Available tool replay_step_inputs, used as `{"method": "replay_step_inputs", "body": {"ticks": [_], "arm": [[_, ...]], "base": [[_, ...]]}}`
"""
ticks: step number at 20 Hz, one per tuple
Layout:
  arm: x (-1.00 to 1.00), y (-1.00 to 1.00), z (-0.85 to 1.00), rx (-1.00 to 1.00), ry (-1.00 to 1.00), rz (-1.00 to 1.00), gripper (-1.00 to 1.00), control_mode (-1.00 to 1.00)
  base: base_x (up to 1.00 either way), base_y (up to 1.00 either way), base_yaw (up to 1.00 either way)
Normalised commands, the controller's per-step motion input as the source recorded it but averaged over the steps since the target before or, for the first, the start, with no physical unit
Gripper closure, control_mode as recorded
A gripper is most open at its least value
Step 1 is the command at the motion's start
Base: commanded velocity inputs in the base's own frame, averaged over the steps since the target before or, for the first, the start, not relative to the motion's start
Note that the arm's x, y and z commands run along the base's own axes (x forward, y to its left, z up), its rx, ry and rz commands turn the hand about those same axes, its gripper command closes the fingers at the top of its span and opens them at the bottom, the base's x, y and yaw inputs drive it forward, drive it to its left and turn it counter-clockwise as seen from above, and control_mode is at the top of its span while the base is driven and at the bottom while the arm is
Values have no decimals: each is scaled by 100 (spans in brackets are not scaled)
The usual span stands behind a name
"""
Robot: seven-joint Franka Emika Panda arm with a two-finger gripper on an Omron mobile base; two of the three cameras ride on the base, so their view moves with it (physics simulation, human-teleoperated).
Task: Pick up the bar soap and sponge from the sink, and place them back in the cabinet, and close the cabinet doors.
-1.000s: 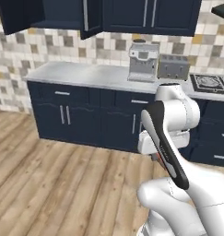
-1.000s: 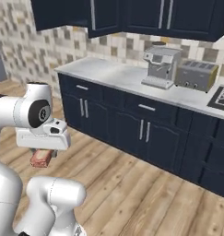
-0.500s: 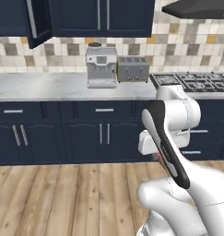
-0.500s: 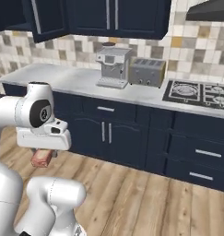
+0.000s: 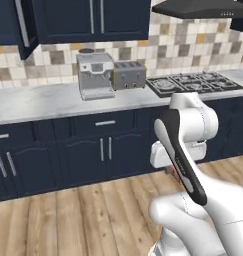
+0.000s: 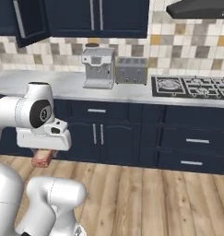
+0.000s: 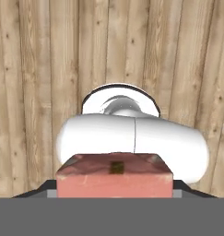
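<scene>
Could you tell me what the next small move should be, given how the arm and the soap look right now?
Probably keep the gripper shut on the bar soap and turn the base left toward the open cabinet door. The soap sits between the fingers, low over the wooden floor, and the open door is only at the upper left edge, beyond the coffee machine.

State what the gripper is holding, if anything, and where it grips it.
The gripper holds the bar soap, a reddish block, clamped by its two opposite ends between the fingers, above the wooden floor.
</scene>
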Motion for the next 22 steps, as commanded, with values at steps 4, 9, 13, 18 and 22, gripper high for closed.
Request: {"method": "replay_step_inputs", "body": {"ticks": [4, 9, 13, 18, 22], "arm": [[0, 0, 0, 0, 0, 0, 100, 100], [0, 0, 0, 0, 0, 0, 100, 100], [0, 0, 0, 0, 0, 0, 100, 100], [0, 0, 0, 0, 0, 0, 100, 100], [0, 0, 0, 0, 0, 0, 100, 100]], "base": [[31, 86, -30], [34, 86, -11], [44, 75, 0], [47, 46, 8], [42, 53, 11]]}}
